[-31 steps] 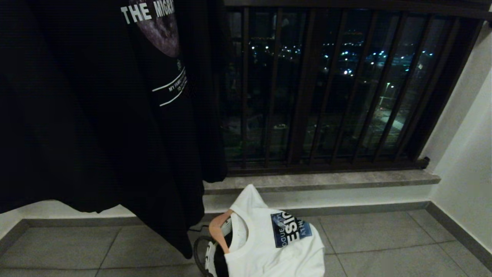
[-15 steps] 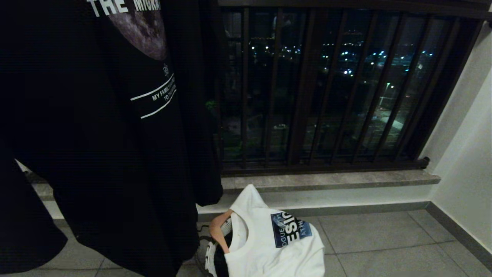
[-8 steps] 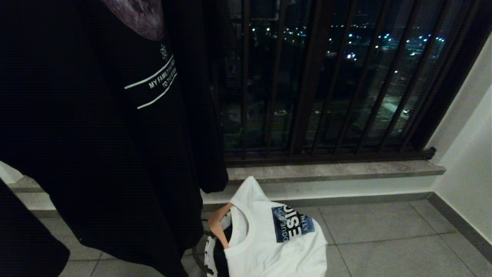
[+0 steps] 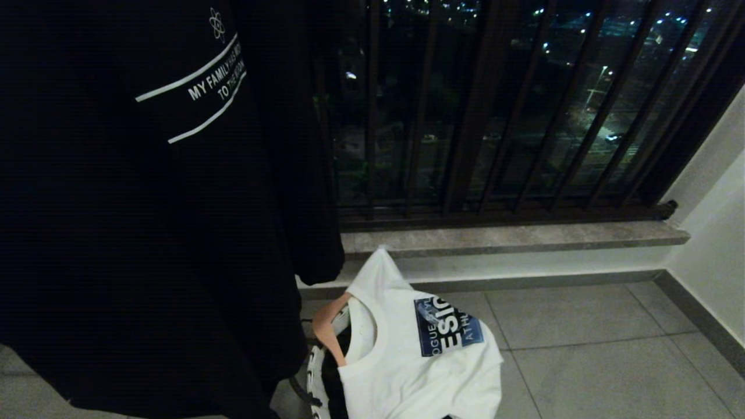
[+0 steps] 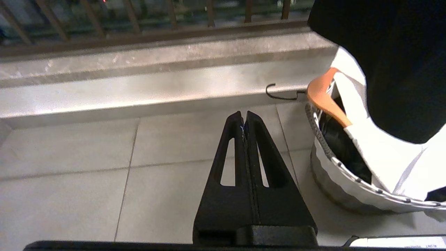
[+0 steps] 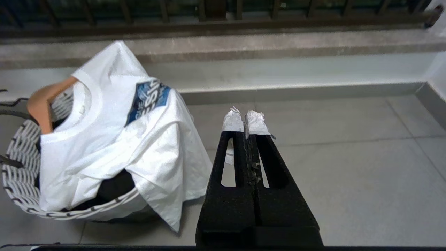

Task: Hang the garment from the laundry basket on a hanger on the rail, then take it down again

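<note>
Large black printed T-shirt (image 4: 145, 221) hangs at left, near the camera. Just right of it, on the grey tiled floor (image 4: 582, 361): small round black-and-white woven laundry basket (image 6: 21, 181), white logo T-shirt (image 4: 419, 361) on an orange hanger (image 4: 327, 329) draped over it. Left gripper (image 5: 244, 116) and right gripper (image 6: 245, 116) both closed, empty, above the floor.

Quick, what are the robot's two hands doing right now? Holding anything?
Left tool: closed, holding nothing, above the floor tiles.
Right tool: closed, holding nothing, beside the laundry basket.
</note>
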